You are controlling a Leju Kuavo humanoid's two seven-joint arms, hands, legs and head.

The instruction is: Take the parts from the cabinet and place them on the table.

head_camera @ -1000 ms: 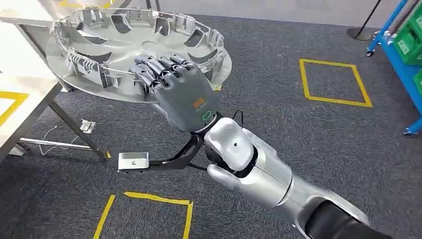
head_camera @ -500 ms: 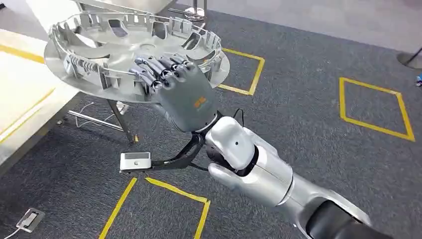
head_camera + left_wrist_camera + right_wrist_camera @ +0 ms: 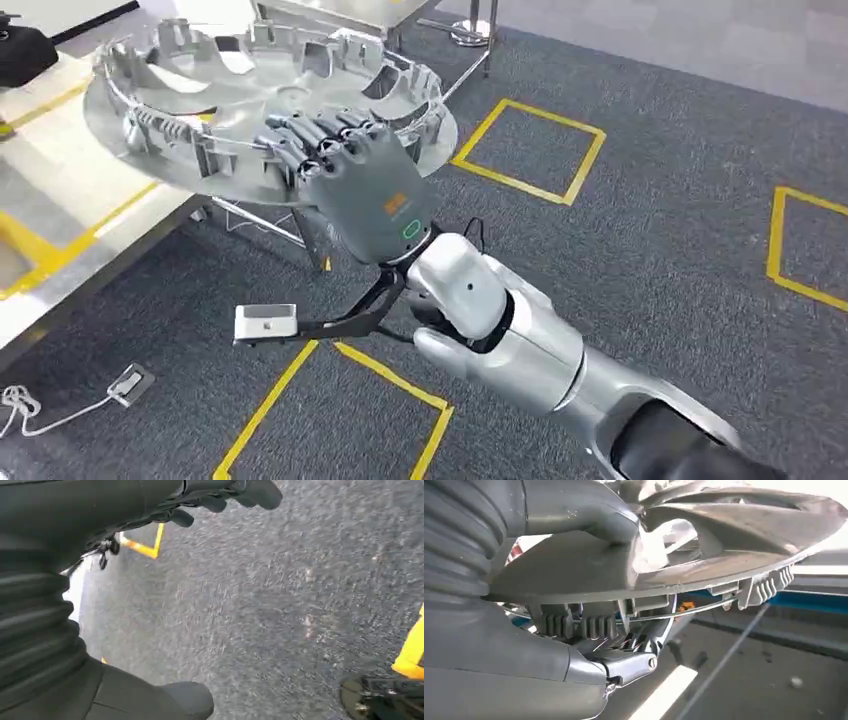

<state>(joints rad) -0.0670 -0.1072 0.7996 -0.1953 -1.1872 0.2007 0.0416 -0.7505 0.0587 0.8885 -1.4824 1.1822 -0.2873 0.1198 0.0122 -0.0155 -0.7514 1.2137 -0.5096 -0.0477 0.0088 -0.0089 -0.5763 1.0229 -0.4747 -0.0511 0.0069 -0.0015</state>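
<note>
At the lower right of the head view the silver right arm (image 3: 520, 345) comes in from the corner and rises toward the centre. A black bracket juts off its wrist to the left, ending in a small silver camera block (image 3: 266, 322) that hangs over the carpet. Beneath it, yellow tape squares (image 3: 340, 400) mark the dark grey carpet (image 3: 620, 230), and a small plug with a white cord (image 3: 125, 383) lies at the lower left.

Above the wrist, the right hand (image 3: 365, 190) grasps the hubcap (image 3: 200, 110), a large silver wheel cover with ribbed clips round its rim. The dark fingers (image 3: 315, 135) hook over the near rim into the dish. In the right wrist view the thick thumb (image 3: 589, 510) presses against the hubcap's (image 3: 704, 540) other face, so the rim is pinched between thumb and fingers.

The hubcap sits in the upper left of the head view, held roughly level, its far half over the pale table (image 3: 60, 190) and its near edge overhanging the carpet. Whether it touches the tabletop cannot be told. Yellow tape lines cross the table, and a dark object (image 3: 25, 50) rests at its far upper-left corner.

In the left wrist view, the left hand (image 3: 220, 495) hangs over carpet, its dark fingers loosely apart and holding nothing.
</note>
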